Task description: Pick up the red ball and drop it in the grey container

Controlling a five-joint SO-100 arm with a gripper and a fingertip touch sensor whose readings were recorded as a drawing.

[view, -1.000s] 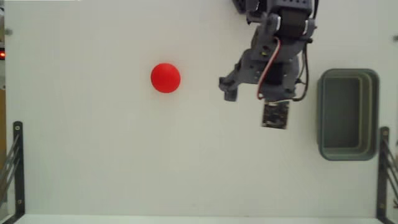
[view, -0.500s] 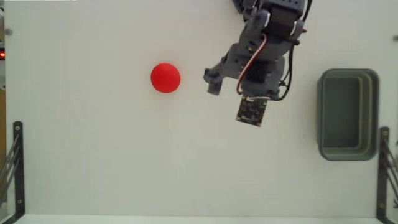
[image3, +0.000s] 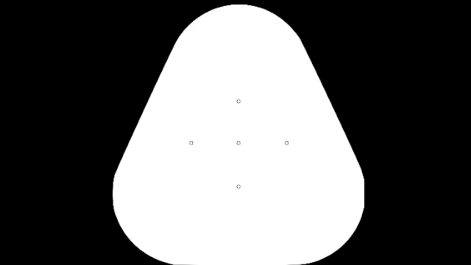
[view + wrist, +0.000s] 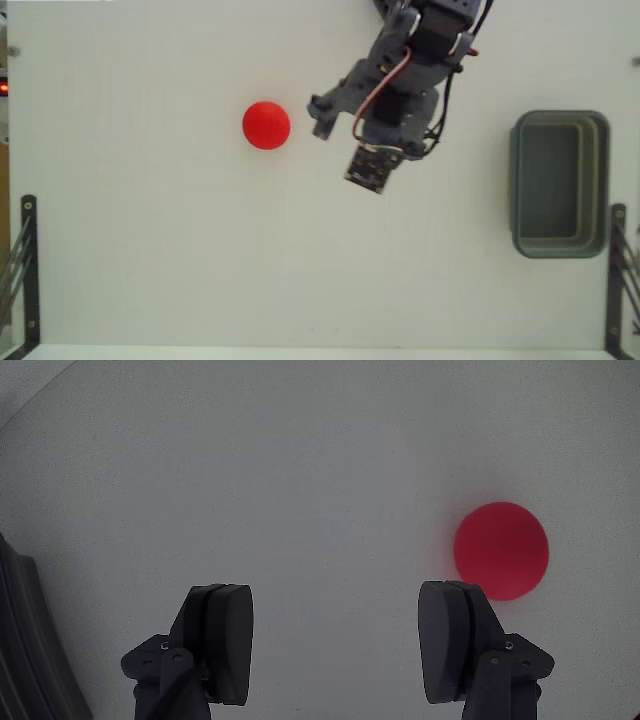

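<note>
The hand hangs with fingers wide apart and empty above the white counter, near the red ball; the grey container sits well apart.

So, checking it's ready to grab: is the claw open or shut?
Open. In the wrist view the claw shows its two fingers wide apart with bare table between them, nothing held.

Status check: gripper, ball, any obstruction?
Gripper open, empty. Red ball on table, off to gripper's right in wrist view. Grey container empty. Nothing between.
</note>
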